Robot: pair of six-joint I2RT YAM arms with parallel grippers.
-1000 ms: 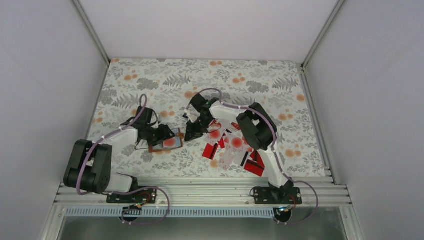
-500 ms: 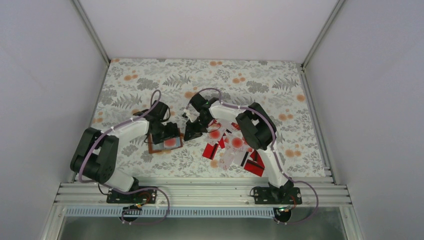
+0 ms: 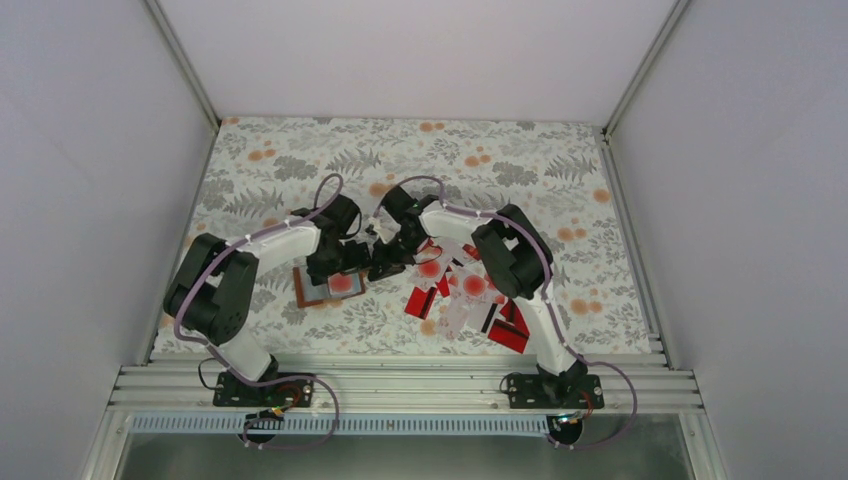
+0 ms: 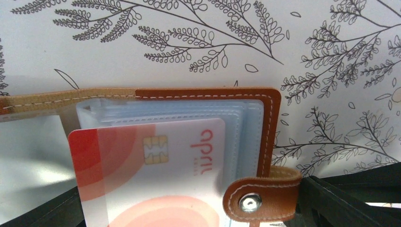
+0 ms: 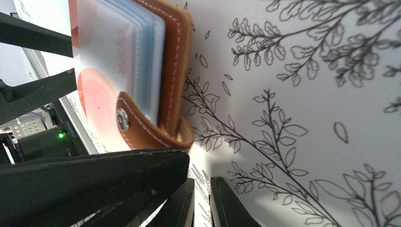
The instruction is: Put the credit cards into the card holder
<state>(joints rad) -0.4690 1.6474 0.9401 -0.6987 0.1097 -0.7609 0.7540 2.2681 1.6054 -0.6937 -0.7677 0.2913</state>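
The brown card holder (image 3: 310, 291) lies open on the floral cloth, pale blue pockets up, its snap strap (image 4: 257, 201) folded over. A white credit card with red blotches (image 4: 161, 161) sits partly in its top pocket. My left gripper (image 3: 345, 258) hangs over the holder, open, fingers on either side of the card. My right gripper (image 3: 378, 268) is just right of the holder's strap, nearly shut and empty (image 5: 202, 198). The holder (image 5: 172, 61) and the card (image 5: 101, 47) also show in the right wrist view. Loose red and white credit cards (image 3: 465, 295) lie in a pile to the right.
The left gripper's finger (image 5: 94, 179) lies close against my right fingers. The right arm's links (image 3: 510, 255) reach over the card pile. White walls (image 3: 100, 150) and metal rails enclose the cloth; an aluminium rail (image 3: 400, 385) runs along the near edge.
My left arm has swung right and forward, bringing its gripper from the holder's left side to over the holder, next to the right gripper. The right gripper and holder stayed put.
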